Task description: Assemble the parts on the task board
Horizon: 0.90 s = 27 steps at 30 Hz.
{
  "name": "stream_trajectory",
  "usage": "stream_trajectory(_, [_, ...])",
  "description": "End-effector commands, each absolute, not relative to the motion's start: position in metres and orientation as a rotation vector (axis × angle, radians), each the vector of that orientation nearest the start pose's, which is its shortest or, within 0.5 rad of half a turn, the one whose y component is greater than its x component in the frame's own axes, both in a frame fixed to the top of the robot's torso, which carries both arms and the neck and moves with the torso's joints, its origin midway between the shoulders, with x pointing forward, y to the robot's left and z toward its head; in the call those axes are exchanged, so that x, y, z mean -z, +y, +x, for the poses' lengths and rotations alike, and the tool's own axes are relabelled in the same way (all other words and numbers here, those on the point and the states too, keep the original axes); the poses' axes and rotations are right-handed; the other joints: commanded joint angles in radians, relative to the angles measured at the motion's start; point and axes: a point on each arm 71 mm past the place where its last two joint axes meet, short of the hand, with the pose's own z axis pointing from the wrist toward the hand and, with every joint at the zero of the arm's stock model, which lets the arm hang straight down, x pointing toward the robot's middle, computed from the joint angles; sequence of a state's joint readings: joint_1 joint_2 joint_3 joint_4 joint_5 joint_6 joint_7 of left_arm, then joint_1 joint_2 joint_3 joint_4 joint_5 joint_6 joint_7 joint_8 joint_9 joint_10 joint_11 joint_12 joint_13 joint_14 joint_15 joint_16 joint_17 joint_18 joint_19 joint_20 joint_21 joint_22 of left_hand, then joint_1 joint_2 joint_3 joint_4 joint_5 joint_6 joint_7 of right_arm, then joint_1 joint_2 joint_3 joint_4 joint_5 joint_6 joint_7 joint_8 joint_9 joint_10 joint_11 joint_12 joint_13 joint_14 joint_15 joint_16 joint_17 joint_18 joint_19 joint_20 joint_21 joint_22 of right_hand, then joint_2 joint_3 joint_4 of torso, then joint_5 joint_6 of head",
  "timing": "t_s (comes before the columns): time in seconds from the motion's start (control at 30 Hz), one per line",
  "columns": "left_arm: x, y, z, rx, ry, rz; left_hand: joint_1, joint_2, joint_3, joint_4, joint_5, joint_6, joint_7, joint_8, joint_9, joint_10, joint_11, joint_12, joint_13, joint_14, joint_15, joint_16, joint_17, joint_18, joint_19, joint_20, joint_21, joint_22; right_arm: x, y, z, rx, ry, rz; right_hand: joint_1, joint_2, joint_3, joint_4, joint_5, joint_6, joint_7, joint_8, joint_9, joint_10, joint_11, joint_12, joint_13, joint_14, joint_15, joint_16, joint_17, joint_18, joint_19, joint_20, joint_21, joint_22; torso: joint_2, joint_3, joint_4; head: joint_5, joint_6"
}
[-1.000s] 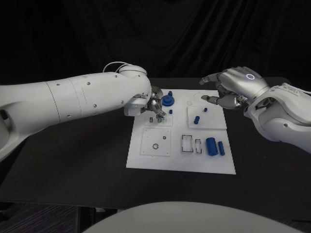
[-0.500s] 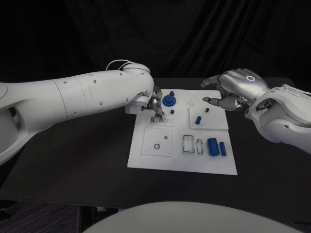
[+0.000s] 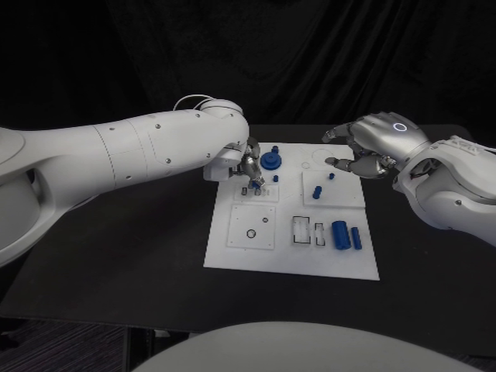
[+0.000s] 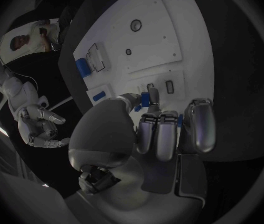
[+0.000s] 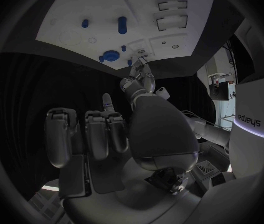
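With fingers curled, our left hand (image 3: 246, 172) pinched a small blue peg (image 4: 146, 98) over the board's (image 3: 260, 256) far-left corner, our right hand (image 3: 369, 147) curled and empty; we judged it light, rigid, slippery, best held mid-shaft.

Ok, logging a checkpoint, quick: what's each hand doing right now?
Left hand: pinching a small blue part over the task board.
Right hand: holding nothing, fingers curled, above the board's far edge.

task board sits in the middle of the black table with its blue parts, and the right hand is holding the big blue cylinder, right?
Not quite. In the head view the large blue cylinder lies on the task board, untouched; the right hand hovers at the board's far edge, holding nothing. The rest is right.
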State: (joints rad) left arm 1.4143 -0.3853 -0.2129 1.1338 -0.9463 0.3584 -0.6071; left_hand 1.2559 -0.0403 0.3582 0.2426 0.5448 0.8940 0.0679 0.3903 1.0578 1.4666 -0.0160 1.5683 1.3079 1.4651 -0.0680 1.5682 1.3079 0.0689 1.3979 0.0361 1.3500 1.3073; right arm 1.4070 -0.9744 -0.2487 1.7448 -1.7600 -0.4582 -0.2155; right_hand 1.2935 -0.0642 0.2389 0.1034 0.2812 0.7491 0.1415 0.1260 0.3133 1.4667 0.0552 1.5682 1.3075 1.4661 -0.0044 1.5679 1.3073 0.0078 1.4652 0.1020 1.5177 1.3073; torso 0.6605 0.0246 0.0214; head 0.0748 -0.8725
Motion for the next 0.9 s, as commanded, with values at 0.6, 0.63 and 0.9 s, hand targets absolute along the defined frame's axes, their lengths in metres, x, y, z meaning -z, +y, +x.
stream_trajectory(0.6, [0.2017, 0.0988, 0.5418, 0.25, 2.501, -0.003, -0.036, 0.004, 0.204, -0.214, -0.003, 0.044, -0.019, -0.018, -0.008, 0.104, -0.013, 0.003, 0.263, 0.106, -0.013, 0.003, 0.263, 0.0, 0.017, -0.004, 0.006, 0.088, 0.1449, -0.2032, 0.447, -0.454, 1.463, -0.45, 0.005, 0.014, 0.006, 0.002, 0.004, 0.011, -0.001, 0.005, 0.0, 0.104, -0.008, 0.003, 0.263, 0.105, -0.011, 0.003, 0.263, 0.011, 0.062, -0.005, -0.008, 0.239, 0.0, 0.0, 0.0002, 0.003, 0.0])
stream_trajectory(0.63, [0.2018, 0.0986, 0.542, 0.249, 2.502, -0.003, -0.038, 0.005, 0.205, -0.216, -0.004, 0.046, -0.019, -0.02, -0.009, 0.104, -0.013, 0.003, 0.263, 0.106, -0.014, 0.003, 0.263, 0.0, 0.018, -0.004, 0.006, 0.088, 0.1452, -0.2031, 0.4471, -0.454, 1.464, -0.451, 0.005, 0.014, 0.006, 0.002, 0.004, 0.011, -0.001, 0.005, 0.0, 0.104, -0.008, 0.003, 0.263, 0.105, -0.011, 0.003, 0.263, 0.011, 0.062, -0.005, -0.008, 0.239, 0.0, 0.0002, 0.0003, 0.004, 0.0])
stream_trajectory(0.9, [0.2037, 0.0998, 0.543, 0.245, 2.505, -0.009, -0.054, 0.011, 0.214, -0.229, -0.03, 0.05, -0.019, -0.034, -0.016, 0.104, -0.014, 0.003, 0.263, 0.106, -0.015, 0.003, 0.263, 0.001, 0.016, -0.006, -0.002, 0.083, 0.1465, -0.2025, 0.4475, -0.452, 1.472, -0.456, 0.006, 0.015, 0.007, 0.002, 0.004, 0.011, -0.001, 0.005, 0.0, 0.104, -0.008, 0.003, 0.263, 0.105, -0.011, 0.003, 0.263, 0.011, 0.062, -0.006, -0.008, 0.239, 0.0, -0.0002, -0.0002, 0.008, 0.0])
